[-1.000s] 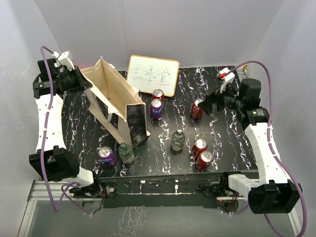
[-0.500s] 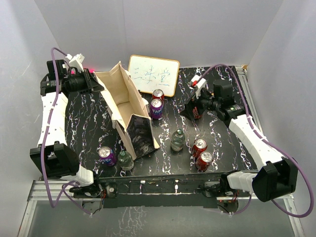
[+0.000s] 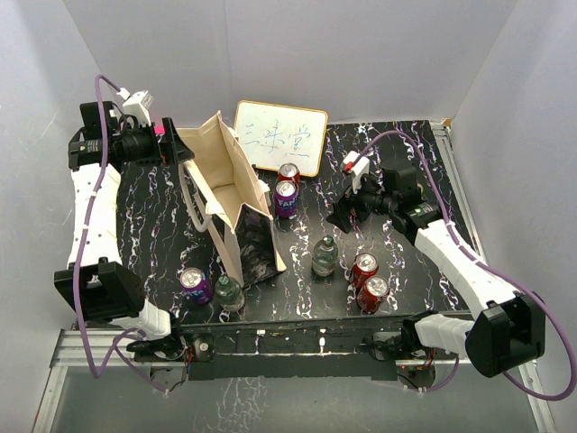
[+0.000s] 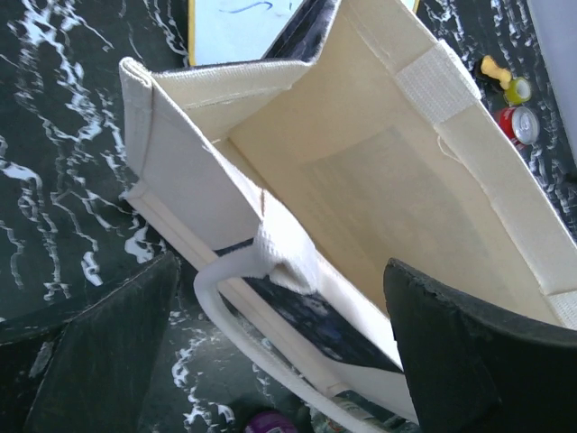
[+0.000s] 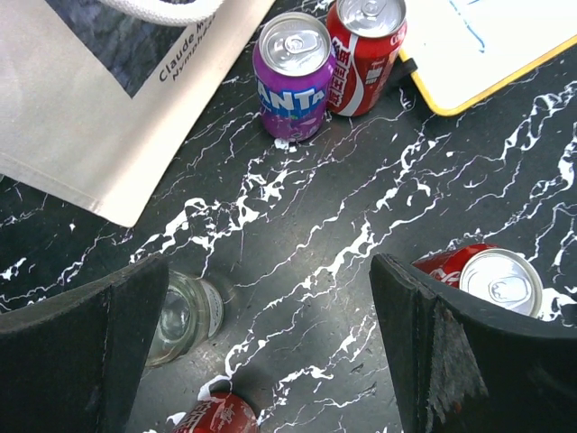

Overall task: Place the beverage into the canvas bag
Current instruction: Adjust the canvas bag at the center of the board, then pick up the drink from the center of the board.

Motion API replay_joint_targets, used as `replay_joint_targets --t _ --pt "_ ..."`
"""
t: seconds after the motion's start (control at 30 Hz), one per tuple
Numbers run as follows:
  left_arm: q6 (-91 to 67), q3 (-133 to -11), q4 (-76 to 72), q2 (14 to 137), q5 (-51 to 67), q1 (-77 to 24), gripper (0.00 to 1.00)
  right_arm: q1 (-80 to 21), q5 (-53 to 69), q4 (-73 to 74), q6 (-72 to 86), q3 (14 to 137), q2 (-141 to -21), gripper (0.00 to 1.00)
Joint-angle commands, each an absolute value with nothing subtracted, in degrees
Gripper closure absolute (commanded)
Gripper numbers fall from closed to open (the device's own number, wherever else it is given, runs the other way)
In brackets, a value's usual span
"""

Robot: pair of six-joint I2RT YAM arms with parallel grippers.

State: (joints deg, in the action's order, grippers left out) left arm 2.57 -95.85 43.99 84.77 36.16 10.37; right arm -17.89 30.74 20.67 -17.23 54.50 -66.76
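Note:
The canvas bag (image 3: 236, 194) stands upright left of centre, its mouth wide open and its beige inside (image 4: 361, 180) bare. My left gripper (image 3: 183, 152) is open at the bag's far left rim; the near wall and a handle loop (image 4: 236, 317) lie between its spread fingers, untouched. Beverages stand around: a purple can (image 3: 285, 198) and a red can (image 3: 288, 171) beside the bag, and a glass bottle (image 3: 325, 256). My right gripper (image 3: 341, 215) hangs open over the table, holding nothing, a red can (image 5: 487, 275) by its right finger (image 5: 460, 361).
A white framed board (image 3: 279, 135) leans at the back. Two red cans (image 3: 368, 278) stand front right; a purple can (image 3: 195, 284) and a bottle (image 3: 228, 290) stand front left by the bag's corner. Grey walls close in on both sides.
My left gripper has opened and let go of the bag's rim; the bag now stands with its mouth open. The right arm has swung left and down over the cans.

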Motion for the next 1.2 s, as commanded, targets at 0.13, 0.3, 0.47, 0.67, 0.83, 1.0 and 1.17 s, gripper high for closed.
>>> replay_joint_targets --t 0.13,0.3,0.47,0.67,0.83,1.0,1.17 --pt "23.02 -91.6 58.38 65.9 32.91 10.46 0.03 -17.93 28.64 17.66 -16.66 55.05 -63.05 0.02" --pt "34.45 -86.26 70.25 58.77 35.48 10.46 0.03 -17.93 27.9 17.84 -16.61 55.73 -63.37 0.02" --pt "49.34 -74.71 80.47 53.56 36.84 10.47 0.03 -17.73 27.39 17.3 -16.68 54.92 -62.57 0.02" --pt "60.7 -60.38 78.91 48.33 32.36 10.48 0.03 -17.32 27.06 16.95 -16.7 53.93 -61.62 0.02" --pt "63.93 -54.41 75.55 49.52 31.06 10.46 0.03 -16.92 26.86 16.83 -16.61 53.58 -61.39 0.02" --pt "65.66 -50.39 73.12 51.25 33.0 10.38 0.03 -16.59 26.68 16.42 -16.61 53.13 -61.72 0.02" --pt "67.04 -46.13 68.48 50.75 32.88 9.79 0.03 -16.35 26.59 16.17 -16.6 53.16 -62.36 0.02"
